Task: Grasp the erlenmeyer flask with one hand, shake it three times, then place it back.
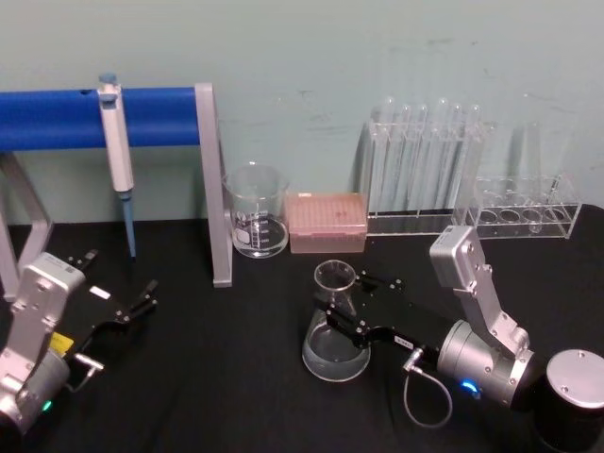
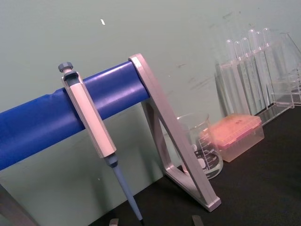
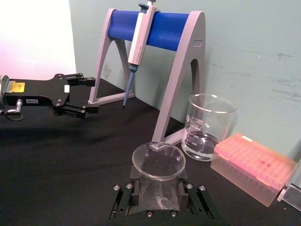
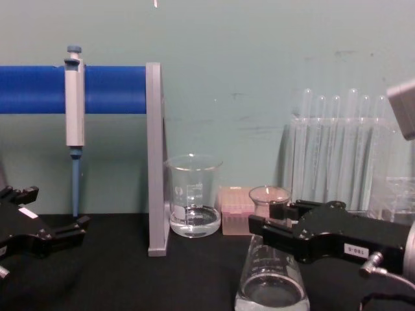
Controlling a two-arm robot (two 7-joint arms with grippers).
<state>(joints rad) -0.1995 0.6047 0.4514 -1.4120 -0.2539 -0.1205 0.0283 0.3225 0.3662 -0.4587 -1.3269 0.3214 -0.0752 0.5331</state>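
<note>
- Low and just right of centre in the head view, my right gripper [image 1: 344,304] has its two black fingers on either side of the neck of the erlenmeyer flask [image 1: 335,326], pinching it just under the flared lip.
- The flask stands upright on the black table [image 1: 236,377], its wide round base on the matte surface; clear glass, conical, with a little clear liquid at the bottom.
- At the lower left of that frame my left gripper [image 1: 146,297] hangs over the table with fingers spread, well apart from the flask.
- Behind, centre frame, stand a straight-sided glass beaker [image 1: 256,209] and a pink tip box [image 1: 326,223].
</note>
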